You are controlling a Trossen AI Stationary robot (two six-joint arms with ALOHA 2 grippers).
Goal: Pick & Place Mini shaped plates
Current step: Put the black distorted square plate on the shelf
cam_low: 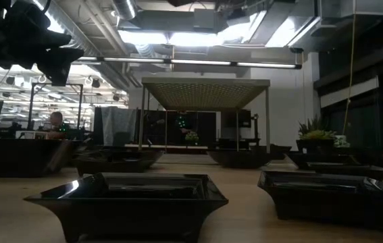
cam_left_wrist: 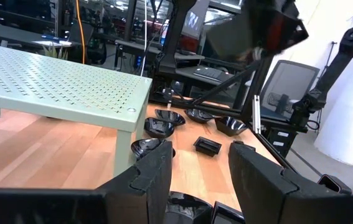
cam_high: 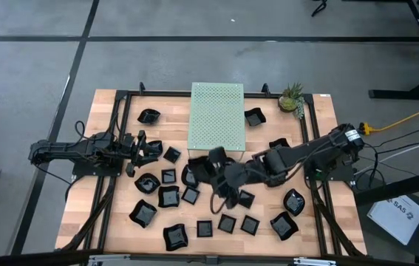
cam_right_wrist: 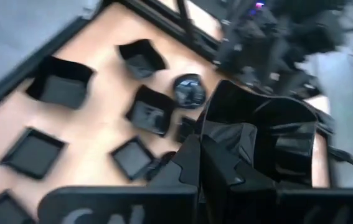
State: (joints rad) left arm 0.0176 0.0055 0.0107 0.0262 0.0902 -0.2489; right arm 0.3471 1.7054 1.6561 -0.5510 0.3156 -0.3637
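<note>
Several small glossy black plates [cam_high: 168,196] lie scattered flat on the wooden table, some square, some wavy-rimmed; the low view shows two up close [cam_low: 127,199]. My right gripper [cam_high: 210,164] reaches in from the right to the table's middle, just in front of the pale green perforated box [cam_high: 216,117]. In its wrist view it [cam_right_wrist: 223,149] is shut on a wavy-rimmed black plate [cam_right_wrist: 269,124]. My left gripper [cam_high: 150,150] hovers open at the table's left, with a square plate [cam_high: 171,154] just beyond its fingertips. In its wrist view the left gripper [cam_left_wrist: 201,171] holds nothing. My right gripper pinches the wavy-rimmed plate by its near rim [cam_right_wrist: 241,140], and its own fingers [cam_right_wrist: 213,165] cover the exact spot. The plate stands tipped up beyond the fingertips, its hollow facing the camera. It looks raised above the plates on the table.
The green box stands on legs at the table's far middle [cam_left_wrist: 58,87], with plates in front of and beside it [cam_left_wrist: 164,124]. A small pineapple-like plant [cam_high: 292,97] sits at the far right corner. A black frame [cam_high: 120,111] edges the table. Plates crowd the near half.
</note>
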